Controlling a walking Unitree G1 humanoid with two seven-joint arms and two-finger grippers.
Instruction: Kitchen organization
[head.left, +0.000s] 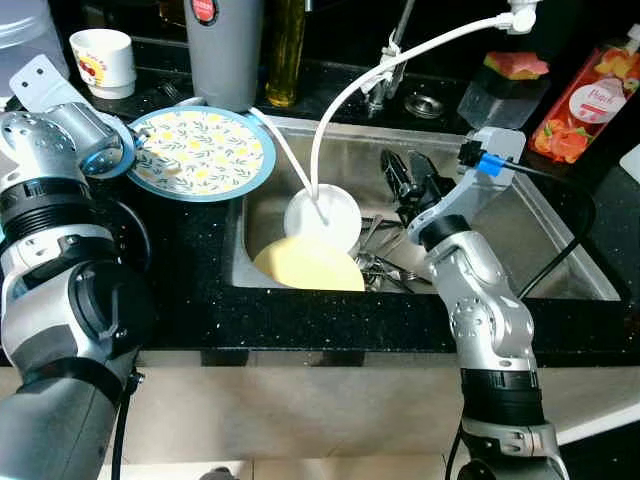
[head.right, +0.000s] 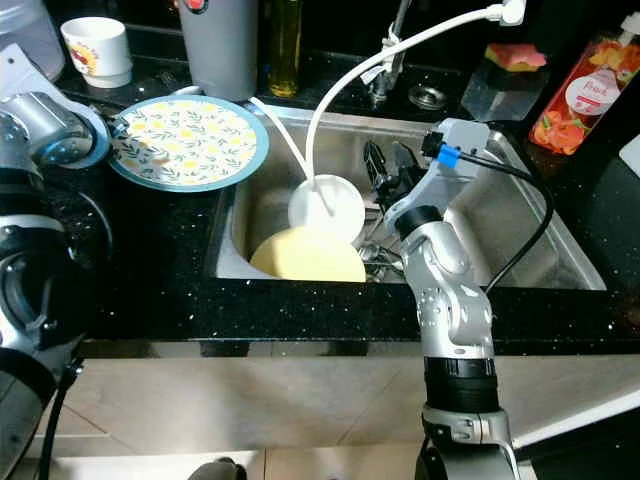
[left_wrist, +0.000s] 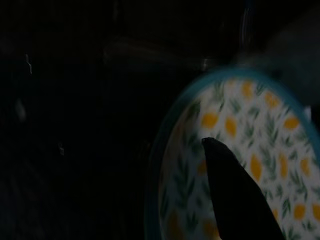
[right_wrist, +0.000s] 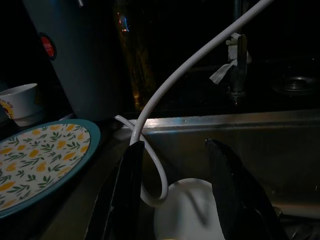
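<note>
A round plate (head.left: 205, 150) with a teal rim and yellow-and-green leaf print lies on the black counter, left of the steel sink (head.left: 560, 270). My left gripper (head.left: 155, 152) is at the plate's left rim and reaches over its printed face (left_wrist: 250, 150). In the sink a white bowl (head.left: 325, 215) sits behind a pale yellow dish (head.left: 308, 265), with several pieces of cutlery (head.left: 385, 268) beside them. My right gripper (head.left: 405, 172) hangs open over the middle of the sink, just right of the white bowl (right_wrist: 185, 215), holding nothing.
A white hose (head.left: 350, 90) loops from the upper right down into the white bowl. Behind the sink stand a grey jug (head.left: 225, 50), an oil bottle (head.left: 285, 50), the tap (head.left: 385, 85), a white cup (head.left: 102, 60) and a peach-label bottle (head.left: 590, 100).
</note>
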